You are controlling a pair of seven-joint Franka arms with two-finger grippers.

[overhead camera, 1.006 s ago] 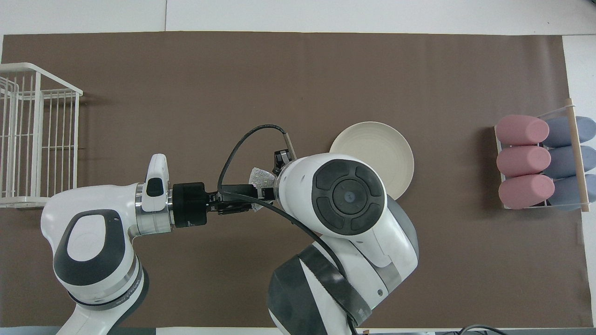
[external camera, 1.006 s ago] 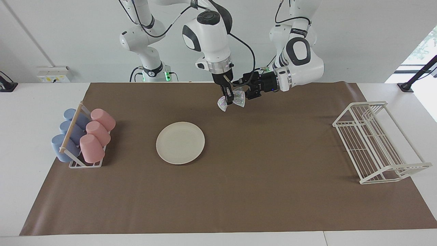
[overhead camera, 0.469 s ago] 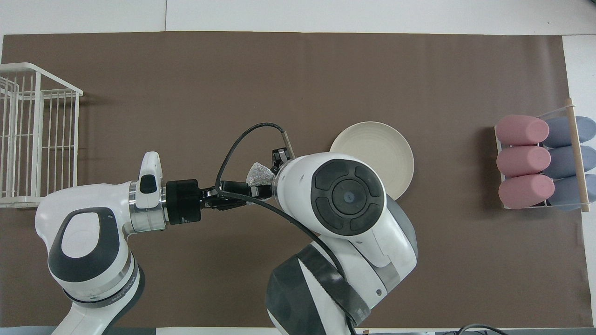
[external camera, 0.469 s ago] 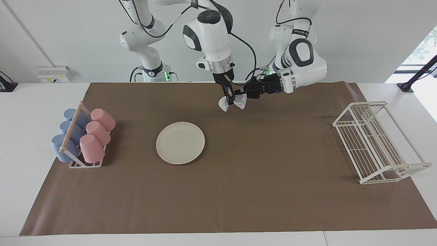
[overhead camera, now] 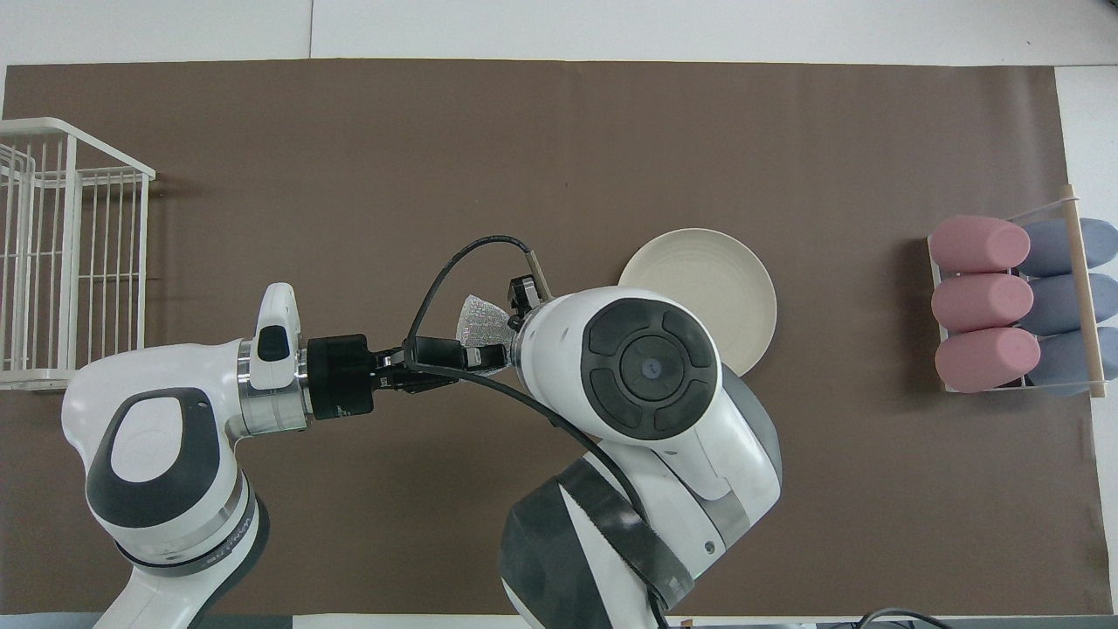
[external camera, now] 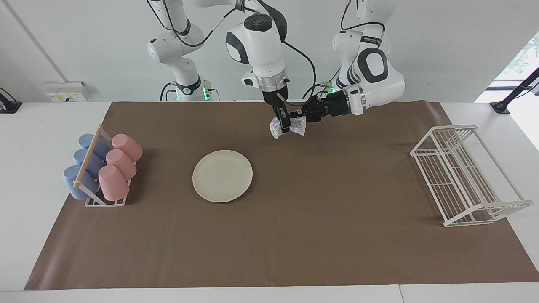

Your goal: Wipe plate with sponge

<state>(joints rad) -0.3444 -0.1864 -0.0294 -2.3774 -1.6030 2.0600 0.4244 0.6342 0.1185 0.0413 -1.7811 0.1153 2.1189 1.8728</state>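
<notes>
1. Facing view: left gripper raised over brown table mat, clamped on one wing of silvery-grey glittery mesh sponge.
2. Right gripper pointing down at the sponge's middle, touching left gripper's tip; open or closed: cannot tell.
3. Round cream-white flat plate lying on the mat, below both grippers and well apart, toward the right arm's end.
4. Overhead view: left gripper reaching sideways, sponge at its tip.
5. Right gripper hidden under its own arm; plate partly covered by it.
</notes>
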